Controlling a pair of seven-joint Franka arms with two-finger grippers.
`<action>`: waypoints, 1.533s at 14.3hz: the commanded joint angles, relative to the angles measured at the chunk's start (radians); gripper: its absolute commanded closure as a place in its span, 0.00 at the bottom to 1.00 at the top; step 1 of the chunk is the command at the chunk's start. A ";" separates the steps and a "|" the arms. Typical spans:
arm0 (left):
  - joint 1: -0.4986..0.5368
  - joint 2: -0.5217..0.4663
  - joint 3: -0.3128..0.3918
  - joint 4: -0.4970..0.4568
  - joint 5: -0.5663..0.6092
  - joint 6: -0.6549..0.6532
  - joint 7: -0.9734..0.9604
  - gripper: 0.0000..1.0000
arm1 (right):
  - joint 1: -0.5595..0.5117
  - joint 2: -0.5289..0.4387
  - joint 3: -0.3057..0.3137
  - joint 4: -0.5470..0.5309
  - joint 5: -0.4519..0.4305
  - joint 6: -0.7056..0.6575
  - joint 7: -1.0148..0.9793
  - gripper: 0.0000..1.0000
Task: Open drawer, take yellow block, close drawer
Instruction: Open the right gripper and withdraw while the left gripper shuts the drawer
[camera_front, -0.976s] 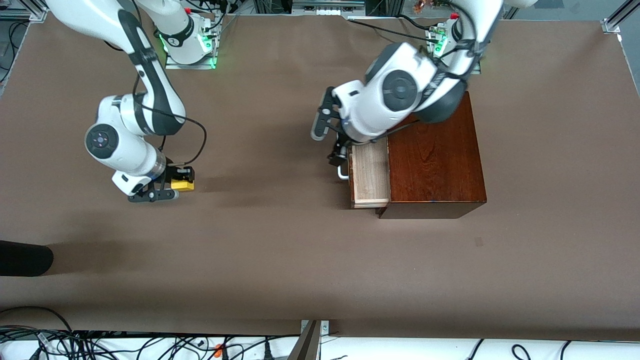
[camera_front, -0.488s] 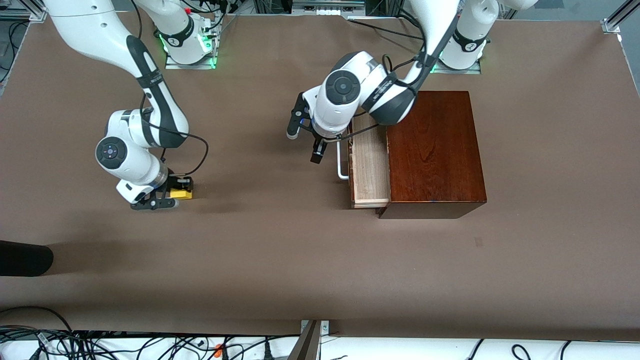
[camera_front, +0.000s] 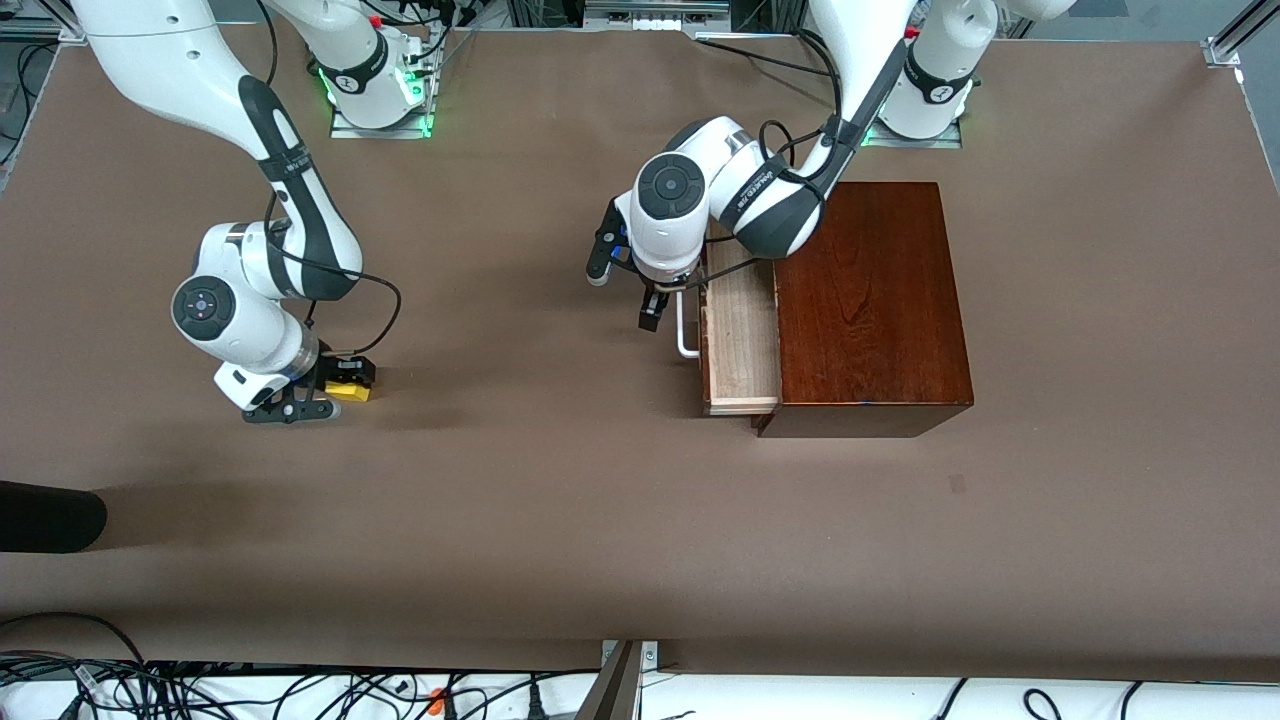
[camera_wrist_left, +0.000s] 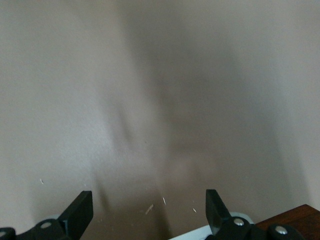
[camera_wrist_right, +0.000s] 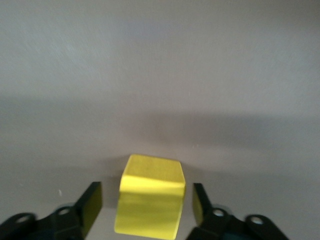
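The yellow block (camera_front: 348, 392) rests on the table toward the right arm's end, well away from the box. My right gripper (camera_front: 333, 394) is low around it, open, with a gap on each side of the block (camera_wrist_right: 150, 200). The drawer (camera_front: 740, 335) is pulled partly out of the dark-brown box (camera_front: 870, 300), its pale tray showing bare wood. My left gripper (camera_front: 649, 309) is open and empty just beside the white handle (camera_front: 684, 335). In the left wrist view the fingers (camera_wrist_left: 82, 212) stand wide apart over bare table, with an edge of the handle (camera_wrist_left: 200, 233) below them.
Brown table (camera_front: 560, 500) all round. A black object (camera_front: 45, 515) lies at the table's edge toward the right arm's end, nearer the front camera. Cables run along the front edge.
My left gripper came off the drawer handle, swung away, then moved back close beside it. My right gripper shifted slightly with the block, toward the front camera. The drawer has not moved.
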 joint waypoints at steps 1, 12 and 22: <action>0.037 -0.027 0.023 -0.023 0.075 -0.106 0.016 0.00 | -0.009 -0.128 0.013 -0.008 -0.014 -0.055 -0.007 0.00; 0.109 -0.051 0.018 -0.009 0.100 -0.176 0.021 0.00 | -0.046 -0.469 0.041 0.278 0.029 -0.712 -0.002 0.00; 0.162 -0.316 0.023 0.017 -0.152 -0.414 -0.660 0.00 | -0.057 -0.481 0.040 0.359 0.013 -0.853 -0.012 0.00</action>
